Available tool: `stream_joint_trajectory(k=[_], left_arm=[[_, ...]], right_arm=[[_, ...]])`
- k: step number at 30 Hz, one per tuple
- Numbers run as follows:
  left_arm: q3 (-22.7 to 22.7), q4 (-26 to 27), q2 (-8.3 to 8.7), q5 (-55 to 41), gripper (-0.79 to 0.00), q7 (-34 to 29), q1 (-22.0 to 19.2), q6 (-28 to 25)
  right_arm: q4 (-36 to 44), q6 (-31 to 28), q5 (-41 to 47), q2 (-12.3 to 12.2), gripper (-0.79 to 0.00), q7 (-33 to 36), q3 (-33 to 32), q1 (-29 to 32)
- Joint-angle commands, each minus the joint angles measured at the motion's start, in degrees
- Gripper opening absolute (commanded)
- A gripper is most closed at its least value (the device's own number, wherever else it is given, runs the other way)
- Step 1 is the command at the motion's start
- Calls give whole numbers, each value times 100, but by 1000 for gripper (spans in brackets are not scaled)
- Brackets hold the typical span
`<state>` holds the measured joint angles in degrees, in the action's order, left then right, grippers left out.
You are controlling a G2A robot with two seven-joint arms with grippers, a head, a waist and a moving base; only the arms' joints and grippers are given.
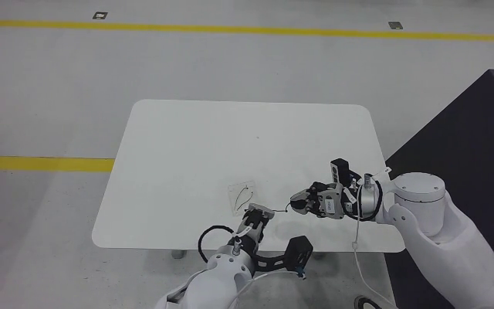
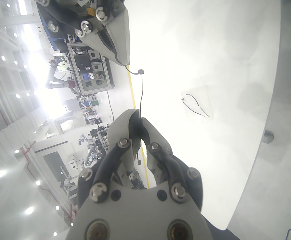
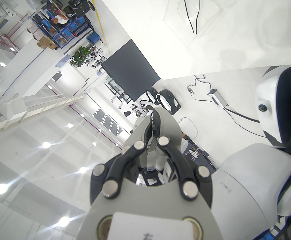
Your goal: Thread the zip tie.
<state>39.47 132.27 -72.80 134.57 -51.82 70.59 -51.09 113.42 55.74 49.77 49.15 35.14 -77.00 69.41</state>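
A thin black zip tie runs straight from my left gripper, which is shut on it, to its small square head. A short curved piece leads from the head into the tips of my right gripper, which is shut on it. A loose end hangs inside the left gripper behind the pads. In the top view both grippers hover close together over the table's front edge, left gripper and right gripper. In its own wrist view the right gripper has its fingers pressed together.
Just behind the grippers, a clear plastic sheet with two spare black zip ties lies on the white table; the spare zip ties lie flat. A dark panel stands off the table's right side.
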Motion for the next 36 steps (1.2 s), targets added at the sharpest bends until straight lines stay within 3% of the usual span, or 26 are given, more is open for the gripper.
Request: stream_joint_trajectory(k=[1, 17, 36], left_arm=[[6, -3, -13, 18, -785, 45, 7, -29], [160, 39, -133, 154, -785, 99, 141, -45], [174, -77, -329, 375, -785, 31, 262, -167]], right_arm=[[0, 0, 0, 0, -785, 0, 0, 0], [128, -267, -59, 18, -785, -408, 62, 144], [170, -291, -85, -6, -785, -298, 74, 180]])
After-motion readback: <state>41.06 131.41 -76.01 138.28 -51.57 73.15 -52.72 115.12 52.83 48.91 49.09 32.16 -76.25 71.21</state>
